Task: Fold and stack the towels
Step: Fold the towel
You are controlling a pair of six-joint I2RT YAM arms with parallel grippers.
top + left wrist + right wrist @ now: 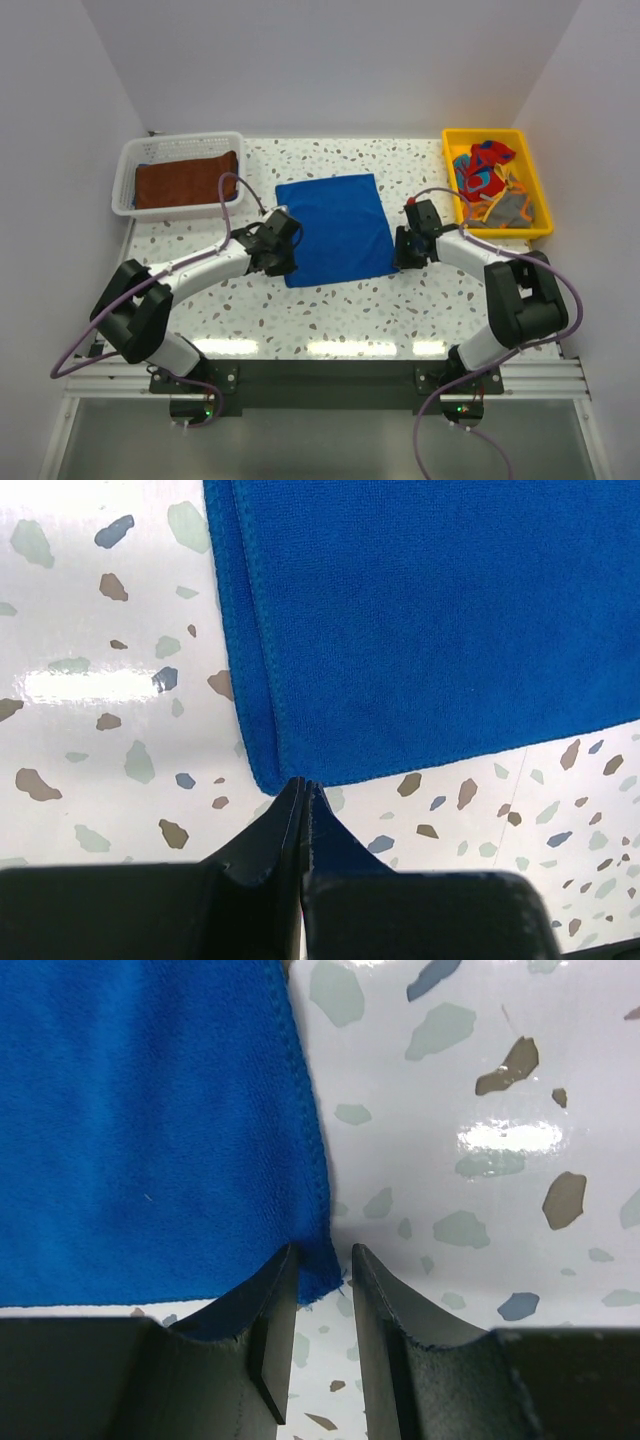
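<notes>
A blue towel (pixel 335 225) lies flat in the middle of the table, its left side doubled over. My left gripper (pixel 278 262) is at its near left corner. In the left wrist view the jaws (pixel 303 783) are closed together right on the towel's near edge (pixel 430 620). My right gripper (pixel 405 255) is at the near right corner. In the right wrist view it (pixel 323 1255) is open, with the corner of the towel (pixel 140 1130) lying between its fingers. A folded brown towel (pixel 185 180) lies in the white basket (pixel 128 160).
A yellow bin (pixel 450 140) at the back right holds several crumpled coloured cloths (pixel 490 180). The white basket stands at the back left. White walls close in the table on three sides.
</notes>
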